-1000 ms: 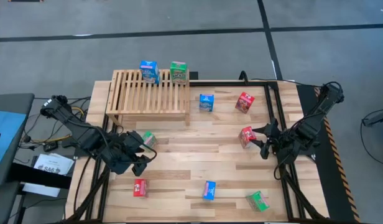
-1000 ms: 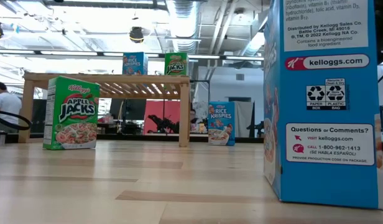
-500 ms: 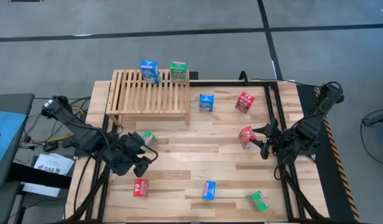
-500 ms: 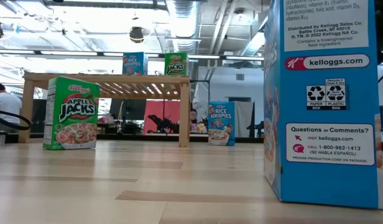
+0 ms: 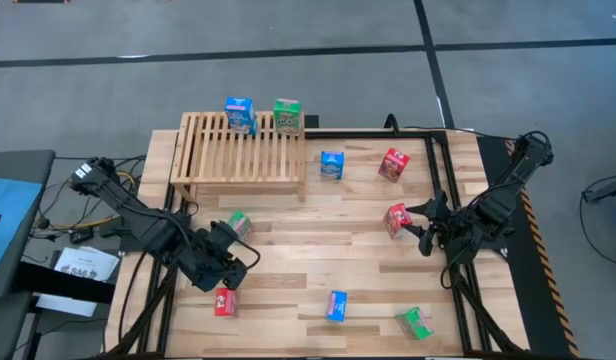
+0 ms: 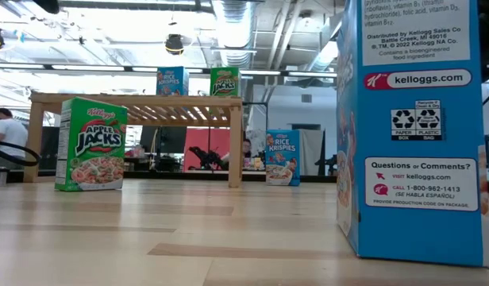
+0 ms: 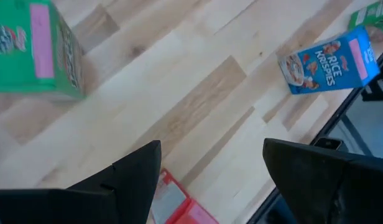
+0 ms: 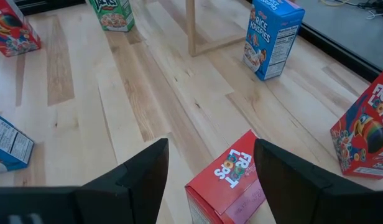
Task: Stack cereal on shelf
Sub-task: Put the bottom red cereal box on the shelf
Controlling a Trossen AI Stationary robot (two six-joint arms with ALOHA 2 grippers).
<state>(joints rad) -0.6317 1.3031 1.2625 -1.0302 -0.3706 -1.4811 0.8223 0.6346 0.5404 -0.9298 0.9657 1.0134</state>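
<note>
So the left gripper (image 5: 231,277) hovers over the near-left part of the table (image 5: 318,250) with its fingers spread wide and nothing between them; a red box (image 5: 224,301) sits right under and just ahead of it (its top edge peeks between the fingers in the left wrist view), and a green box (image 5: 239,224) stands just behind it on the shelf side; further out along the near edge there's a blue box (image 5: 336,305) and another green box (image 5: 415,322) by the corner.

The right gripper (image 5: 420,228) is parked on the other side, fingers apart and empty, with a second red box (image 5: 397,218) standing right in front of them; beyond that one stand a third red box (image 5: 393,164) and a blue box (image 5: 332,164) close to the shelf leg.

The shelf (image 5: 238,152) sits at the far-left end, well away from both claws; a blue box (image 5: 240,115) and a green one (image 5: 287,114) stand side by side on its back edge.
</note>
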